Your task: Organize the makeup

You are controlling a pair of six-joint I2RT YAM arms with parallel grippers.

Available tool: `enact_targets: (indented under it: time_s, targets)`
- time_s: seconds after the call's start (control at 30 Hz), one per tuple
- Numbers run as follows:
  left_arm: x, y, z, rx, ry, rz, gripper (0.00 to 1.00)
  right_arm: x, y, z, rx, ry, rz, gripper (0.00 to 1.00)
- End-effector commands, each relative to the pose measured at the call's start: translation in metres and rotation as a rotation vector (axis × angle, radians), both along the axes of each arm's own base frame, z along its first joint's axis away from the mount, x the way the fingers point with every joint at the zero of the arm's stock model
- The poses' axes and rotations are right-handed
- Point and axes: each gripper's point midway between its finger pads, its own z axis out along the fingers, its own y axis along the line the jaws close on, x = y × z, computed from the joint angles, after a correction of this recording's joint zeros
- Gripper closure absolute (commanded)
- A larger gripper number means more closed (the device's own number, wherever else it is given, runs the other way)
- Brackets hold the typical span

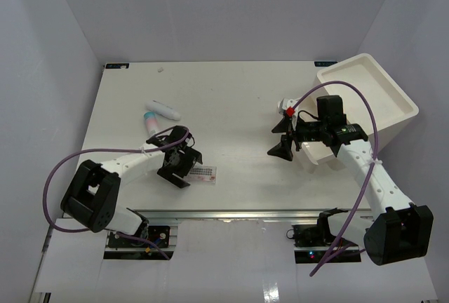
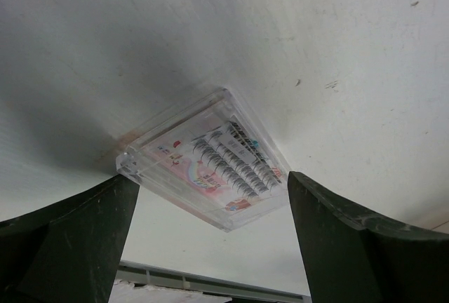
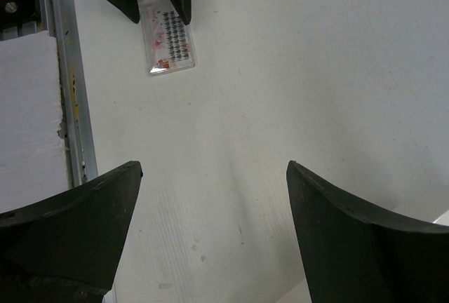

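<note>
A flat clear packet point(image 1: 204, 172) with rows of dark dots lies on the white table near the front edge. It also shows in the left wrist view point(image 2: 210, 163) and the right wrist view point(image 3: 169, 42). My left gripper point(image 1: 184, 167) is open, its fingers point(image 2: 70, 240) on either side of the packet's near end, not closed on it. A white tube point(image 1: 163, 110) and a pink teal-capped tube point(image 1: 151, 122) lie behind the left arm. My right gripper point(image 1: 280, 137) is open and empty above bare table point(image 3: 214, 226). The sponges and the second packet are out of view.
A big white rectangular bin point(image 1: 393, 92) stands at the back right, just behind the right arm. A small white and red thing point(image 1: 286, 108) sits by the right gripper. A metal rail point(image 3: 66, 85) runs along the table's front edge.
</note>
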Motion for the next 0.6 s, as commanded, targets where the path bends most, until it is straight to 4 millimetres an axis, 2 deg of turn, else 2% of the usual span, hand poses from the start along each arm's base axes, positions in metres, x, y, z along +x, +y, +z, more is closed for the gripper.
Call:
enact_targets:
  time_s: [0.0, 0.2, 0.43, 0.57]
  targets:
    - [0.017, -0.004, 0.002, -0.027, -0.002, 0.110, 0.02, -0.003, 0.002, 0.001, 0.016, 0.004, 0.023, 0.10]
    - [0.036, 0.001, 0.006, -0.003, -0.032, 0.112, 0.02, -0.003, 0.002, 0.001, 0.017, 0.004, 0.030, 0.10]
    - [0.044, 0.006, -0.003, 0.083, 0.037, -0.004, 0.02, -0.004, 0.002, 0.001, 0.016, 0.007, 0.028, 0.10]
    - [0.042, 0.013, -0.016, 0.163, 0.110, -0.094, 0.02, -0.004, 0.002, 0.002, 0.016, 0.003, 0.030, 0.10]
